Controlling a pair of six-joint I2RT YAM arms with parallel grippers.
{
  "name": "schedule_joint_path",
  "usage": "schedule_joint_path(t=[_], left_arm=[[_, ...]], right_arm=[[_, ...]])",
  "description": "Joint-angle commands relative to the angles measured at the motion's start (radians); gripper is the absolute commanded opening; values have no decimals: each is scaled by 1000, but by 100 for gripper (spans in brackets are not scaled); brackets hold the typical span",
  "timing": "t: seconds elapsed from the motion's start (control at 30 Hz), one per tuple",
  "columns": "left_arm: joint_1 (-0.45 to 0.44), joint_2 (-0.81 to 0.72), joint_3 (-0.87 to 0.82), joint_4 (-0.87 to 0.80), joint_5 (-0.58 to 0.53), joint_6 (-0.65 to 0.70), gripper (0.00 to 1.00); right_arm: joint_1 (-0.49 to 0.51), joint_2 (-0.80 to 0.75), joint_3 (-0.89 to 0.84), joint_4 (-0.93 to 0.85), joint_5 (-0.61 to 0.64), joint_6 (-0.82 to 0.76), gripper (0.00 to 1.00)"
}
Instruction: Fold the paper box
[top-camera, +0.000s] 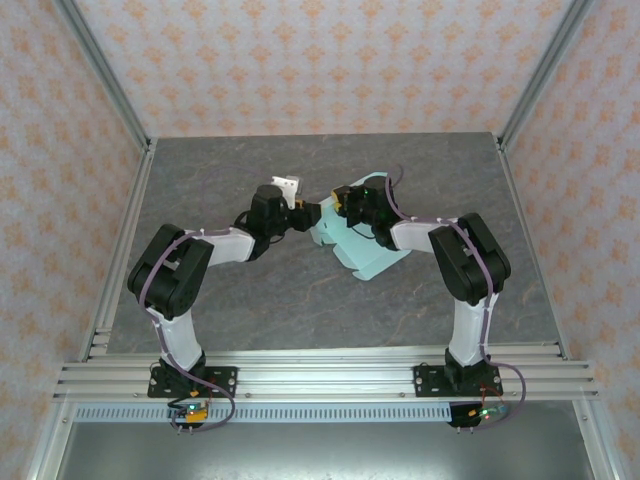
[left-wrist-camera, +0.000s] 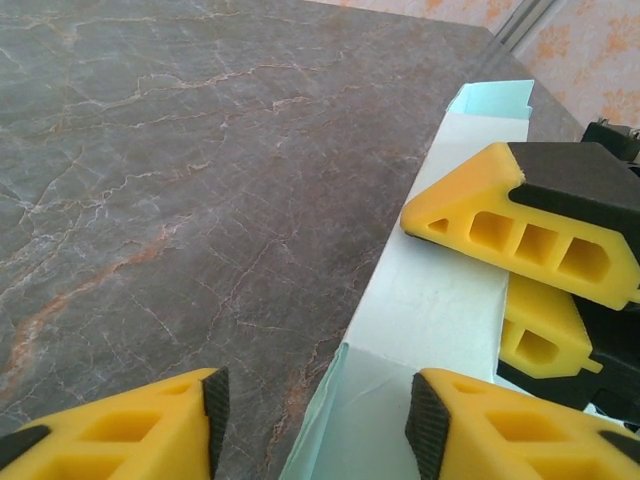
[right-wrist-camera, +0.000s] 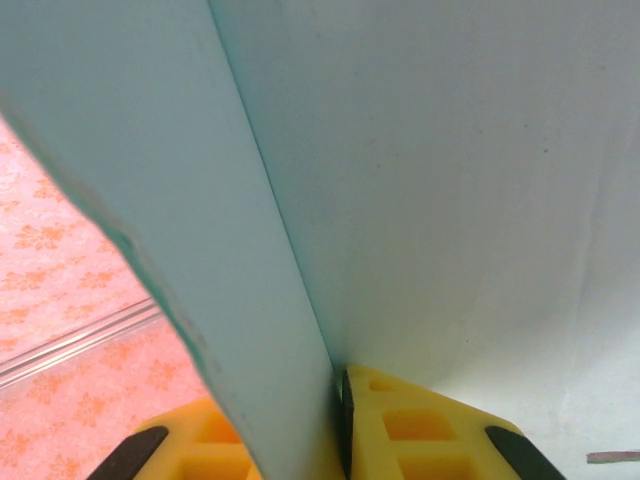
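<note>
Mint paper box (top-camera: 365, 255) right of centre on bench (top-camera: 250, 310), part-folded. Clenched on its raised wall: right end effector (right-wrist-camera: 300, 435). Released, straddling wall's near end: left end effector (left-wrist-camera: 310, 415). Step: forming side. Next, likely: pinch, crease corner.

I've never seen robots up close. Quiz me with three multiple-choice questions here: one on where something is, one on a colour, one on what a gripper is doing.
1. Where does the paper box lie?
A. far left corner
B. near the middle, right of centre
C. on the front rail
2. What colour are the fingers?
A. yellow
B. red
C. white
3. The right gripper is:
A. wide open in air
B. flat on bare table
C. shut on the paper box
B: the top view shows it right of centre. A: the left wrist view shows yellow. C: card sits pinched between its fingers.
</note>
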Motion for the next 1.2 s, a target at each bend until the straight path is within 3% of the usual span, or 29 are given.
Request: schedule_joint_path(t=[0.0, 0.1, 0.23, 0.37, 0.67, 0.93, 1.0, 1.17], left_arm=[[-15, -12, 8, -147, 4, 94, 46], [-3, -49, 6, -168, 25, 104, 43], [52, -88, 38, -257, 100, 47, 49], [59, -38, 123, -393, 169, 72, 51], [57, 26, 163, -449, 252, 97, 51], [49, 45, 215, -515, 251, 98, 53], [45, 26, 201, -491, 241, 79, 55], [32, -75, -18, -138, 200, -45, 60]], right_arm=[[7, 10, -11, 78, 2, 13, 19], [7, 6, -12, 81, 2, 11, 19], [7, 9, -4, 75, 0, 6, 19], [8, 19, 4, 82, -4, 13, 19], [8, 21, -1, 81, 1, 24, 19], [15, 32, 4, 97, 12, 37, 20], [15, 36, 6, 102, 16, 40, 20], [15, 66, 2, 174, 19, 75, 15]])
